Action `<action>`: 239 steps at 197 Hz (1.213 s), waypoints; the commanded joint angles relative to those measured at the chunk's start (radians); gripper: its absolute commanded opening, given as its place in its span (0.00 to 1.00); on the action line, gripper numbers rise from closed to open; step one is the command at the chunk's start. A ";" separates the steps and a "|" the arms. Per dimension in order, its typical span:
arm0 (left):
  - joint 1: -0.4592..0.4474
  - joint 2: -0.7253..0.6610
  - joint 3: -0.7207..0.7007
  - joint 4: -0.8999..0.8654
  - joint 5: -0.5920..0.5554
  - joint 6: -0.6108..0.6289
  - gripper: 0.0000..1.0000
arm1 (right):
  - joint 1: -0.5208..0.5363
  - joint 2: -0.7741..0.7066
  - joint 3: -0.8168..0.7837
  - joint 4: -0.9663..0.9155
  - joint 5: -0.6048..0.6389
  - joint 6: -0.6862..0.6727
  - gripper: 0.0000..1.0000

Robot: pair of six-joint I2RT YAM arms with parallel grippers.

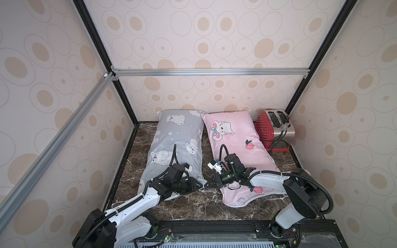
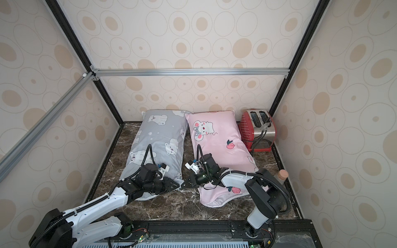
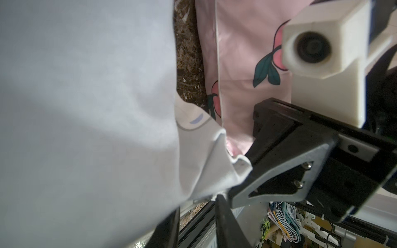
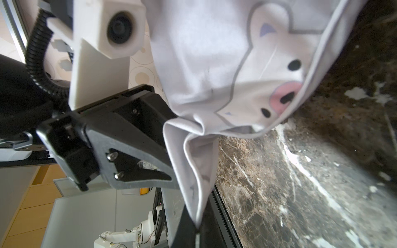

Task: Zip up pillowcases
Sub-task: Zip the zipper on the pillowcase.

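Left claw [image 1: 199,186] and right claw [image 1: 208,184] sit tip to tip, almost touching, at the near right corner of the grey pillowcase [image 1: 176,137], low over the worktop [image 1: 193,206]. Risks: both have loose corner cloth and I can't see a zipper pull in any view, so a pull from here may only stretch fabric or drag the stuffed case along. The thin fold could also slip out, and with tips this close a small sideways move could knock them together. The right arm also lies across the near end of the pink pillowcase [image 1: 232,139] and could shift it. Right claw: pressed together, pinching the very tip of the grey corner. Left claw: fingers [image 3: 227,225] part-way spread with grey cloth bunched between them, and I can't tell if it actually bites. Both pillowcases lie side by side, long edges nearly touching, running back to the wall, grey left and pink right. The pink near end looks agape. The red toaster [image 1: 272,126] is in the far right corner, just beside pink.
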 commanded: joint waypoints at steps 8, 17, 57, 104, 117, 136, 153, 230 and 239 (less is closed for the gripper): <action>-0.006 0.028 0.002 0.055 0.017 -0.023 0.27 | -0.006 0.022 -0.010 0.087 -0.026 0.046 0.00; -0.006 0.031 0.004 0.058 0.016 -0.024 0.28 | -0.006 0.025 -0.010 0.092 -0.027 0.048 0.00; -0.006 0.043 0.005 0.082 0.012 -0.033 0.25 | -0.006 0.036 -0.017 0.114 -0.032 0.061 0.00; -0.006 0.039 0.007 0.065 0.006 -0.029 0.18 | -0.007 0.042 -0.018 0.123 -0.032 0.066 0.00; -0.006 0.033 0.014 0.046 0.002 -0.022 0.16 | -0.006 0.042 -0.018 0.114 -0.029 0.060 0.00; -0.006 0.021 0.020 0.019 -0.007 -0.013 0.14 | -0.006 0.044 -0.022 0.109 -0.026 0.055 0.00; -0.007 0.009 0.026 -0.010 -0.012 -0.004 0.14 | -0.008 0.040 -0.023 0.082 -0.020 0.038 0.00; -0.006 0.011 0.031 0.005 -0.020 -0.010 0.08 | -0.016 0.039 -0.025 0.053 -0.005 0.014 0.00; -0.006 0.010 0.032 0.004 -0.024 -0.011 0.08 | -0.017 0.040 -0.027 0.054 -0.002 0.014 0.00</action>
